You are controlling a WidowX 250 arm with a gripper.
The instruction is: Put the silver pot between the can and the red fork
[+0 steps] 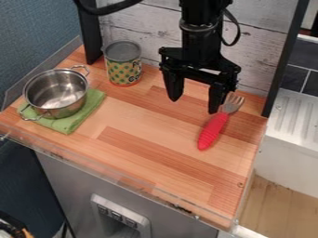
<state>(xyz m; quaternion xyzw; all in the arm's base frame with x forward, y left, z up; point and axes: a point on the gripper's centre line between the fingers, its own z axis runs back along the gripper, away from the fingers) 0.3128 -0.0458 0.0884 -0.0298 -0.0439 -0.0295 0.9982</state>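
The black two-finger gripper [194,104] hangs spread, empty. Gripped low, the round silver metal pot [57,92] could drag the green cloth [79,118] along

The robot's arm [201,44] is black, with a rounded joint collar and a thin black cable looping beside it; its black gripper [194,104] has two chunky, tapering fingers.

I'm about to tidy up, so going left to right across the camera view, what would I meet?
Silver pot, patterned can, red fork, white ridged surface beyond the counter.
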